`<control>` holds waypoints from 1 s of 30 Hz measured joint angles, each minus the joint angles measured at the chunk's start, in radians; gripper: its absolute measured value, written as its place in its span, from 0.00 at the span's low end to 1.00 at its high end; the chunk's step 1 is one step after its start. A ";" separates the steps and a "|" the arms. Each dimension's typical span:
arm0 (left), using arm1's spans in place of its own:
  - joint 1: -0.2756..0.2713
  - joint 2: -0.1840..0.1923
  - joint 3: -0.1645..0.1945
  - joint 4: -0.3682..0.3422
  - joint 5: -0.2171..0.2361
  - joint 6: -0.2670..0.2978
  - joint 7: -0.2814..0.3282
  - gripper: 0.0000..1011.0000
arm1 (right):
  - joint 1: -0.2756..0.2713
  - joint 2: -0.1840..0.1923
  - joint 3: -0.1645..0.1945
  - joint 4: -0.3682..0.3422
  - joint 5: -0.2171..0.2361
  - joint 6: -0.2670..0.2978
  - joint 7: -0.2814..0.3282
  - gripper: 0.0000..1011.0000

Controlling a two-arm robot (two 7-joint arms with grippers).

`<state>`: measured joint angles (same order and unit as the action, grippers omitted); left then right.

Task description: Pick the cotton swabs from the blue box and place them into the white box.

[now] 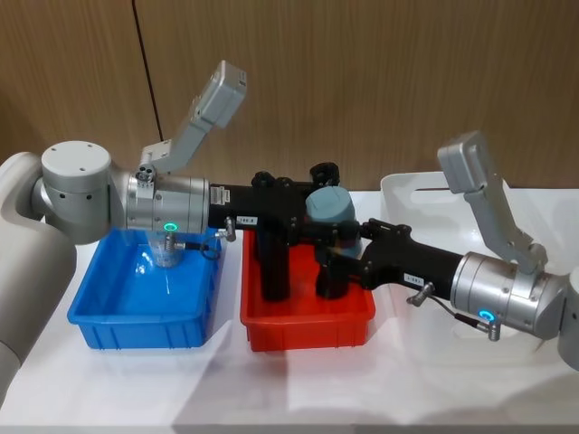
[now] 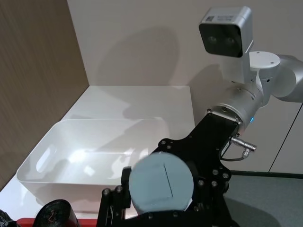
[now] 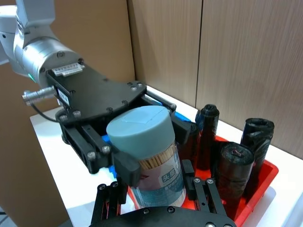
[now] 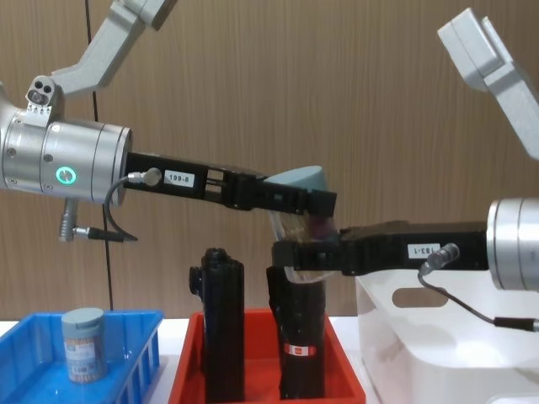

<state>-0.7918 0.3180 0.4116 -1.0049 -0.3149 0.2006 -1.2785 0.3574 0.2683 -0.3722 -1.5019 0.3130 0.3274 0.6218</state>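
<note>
cotton swabs (image 3: 154,165) tilted, lid up, left pincer (image 4: 316,206) opening, right pincer (image 4: 290,252) gripping

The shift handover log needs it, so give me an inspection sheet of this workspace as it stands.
Surface: white table, three containers in a row.
Job's things: one cotton swab tub held in the air above the red tray; second tub upright in the blue box; white box, nothing seen inside.
Clutter: red tray between the boxes, holding upright black cylinders.
Grippers: left gripper opening around the held tub near its lid; right gripper shut on its lower body.
Cables: grey cable looped at the left wrist, another at the right.
Surroundings: wood-panel wall; nothing else seen.
</note>
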 joint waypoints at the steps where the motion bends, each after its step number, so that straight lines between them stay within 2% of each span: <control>1: 0.000 0.000 0.000 0.000 0.001 0.000 0.000 0.70 | 0.001 0.000 0.000 0.000 0.001 0.000 -0.001 0.67; 3: 0.000 0.000 0.000 0.000 0.001 0.000 0.000 0.74 | 0.002 0.000 -0.001 0.001 0.002 0.000 -0.001 0.67; 7: 0.000 0.000 0.000 0.000 0.001 0.000 0.000 0.89 | 0.004 -0.001 -0.003 0.001 0.004 0.001 -0.001 0.67; 12: 0.000 0.000 0.000 0.000 0.001 0.000 0.000 0.99 | 0.005 0.000 -0.005 0.002 0.006 0.002 -0.002 0.67; 30: 0.000 0.000 0.000 0.000 -0.001 0.000 0.000 0.99 | 0.001 0.021 0.004 0.007 0.030 -0.013 -0.010 0.67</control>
<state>-0.7917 0.3180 0.4114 -1.0048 -0.3155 0.2006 -1.2785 0.3581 0.2889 -0.3680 -1.4946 0.3430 0.3145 0.6114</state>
